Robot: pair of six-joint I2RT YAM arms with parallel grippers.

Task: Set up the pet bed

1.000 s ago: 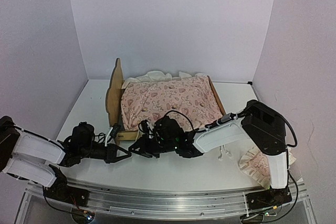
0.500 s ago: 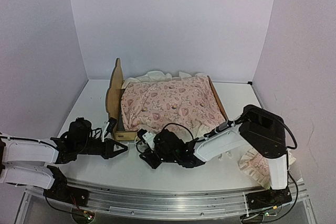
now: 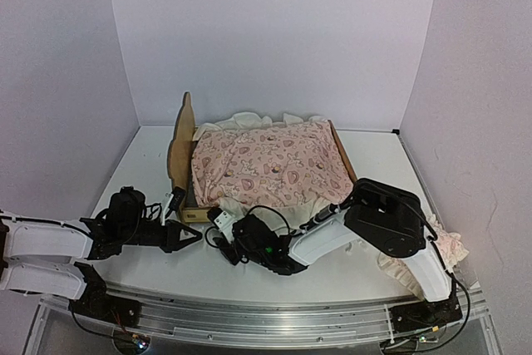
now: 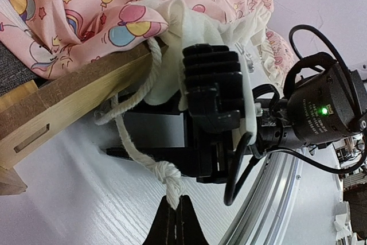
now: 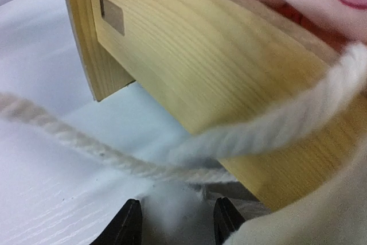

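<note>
While the left arm is stretched low across the white worktop (image 3: 141, 164), the left hand (image 3: 193, 237) is found in the lower left of the overhead frame, aimed at the bed's near corner. It's clenched: in the left wrist view the fingers (image 4: 163, 228) at the bottom edge are pinched onto a white cord (image 4: 166, 174), right below its knot. From there the cord is looped up over the wooden rail and gets lost under the fabric.

The pet bed (image 3: 179, 145) is parked mid-frame, toward the back of the worktop, with its scalloped headboard upright on the left side. A pink printed cover (image 3: 266, 164) with a cream ruffle is draped over pretty much the whole frame and is bunched over the near rail.

Just right of the left hand, by that same near-left corner, the right hand (image 3: 219, 224) is seen. It's released: its fingers (image 5: 131, 225) are held apart in the right wrist view, the cord is stretched across just past the tips, and nothing can be made out clamped between them.

Far lower right, a small pink ruffled pillow (image 3: 397, 262) is partly hidden by the right arm.
</note>
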